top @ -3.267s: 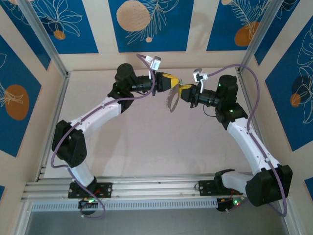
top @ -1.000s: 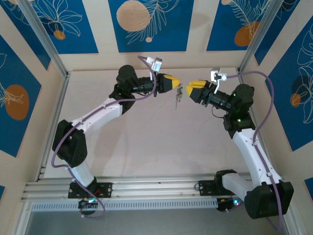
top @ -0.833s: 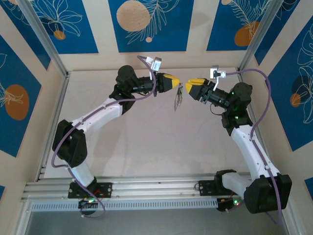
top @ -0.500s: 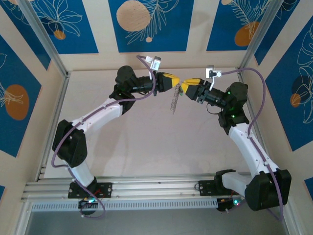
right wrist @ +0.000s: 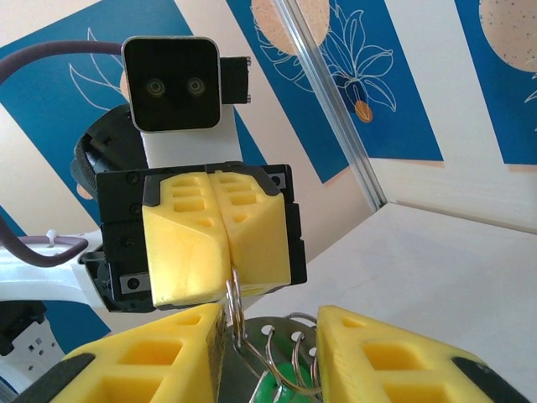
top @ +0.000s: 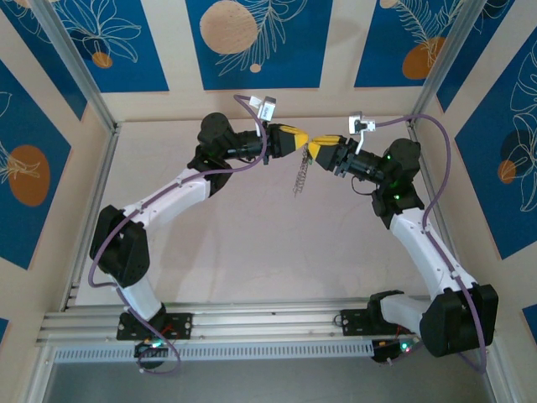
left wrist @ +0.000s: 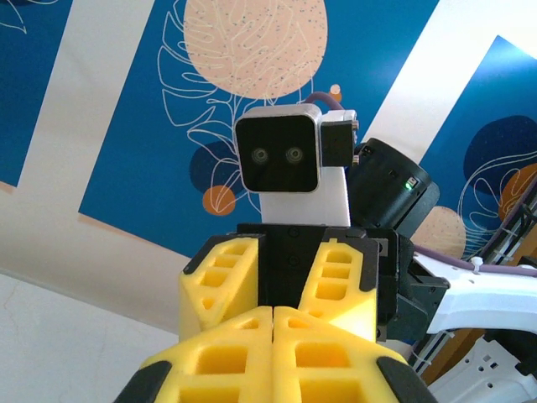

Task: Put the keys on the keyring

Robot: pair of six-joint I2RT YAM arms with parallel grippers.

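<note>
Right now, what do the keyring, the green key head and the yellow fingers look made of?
Keyring: thin steel-like wire, bright silvery and polished; it glints.
Key head: green, smooth, probably a plastic cover; mostly hidden.
Yellow fingers: matte, likely printed plastic, with rectangular pockets in the faces.

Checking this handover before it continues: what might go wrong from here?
The left gripper pinches the keyring by only a thin wire edge; a nudge from the right gripper may pull it free.
The right gripper's open fingers straddle both the keyring and the green key; closing might clamp the keyring, not the key.
</note>
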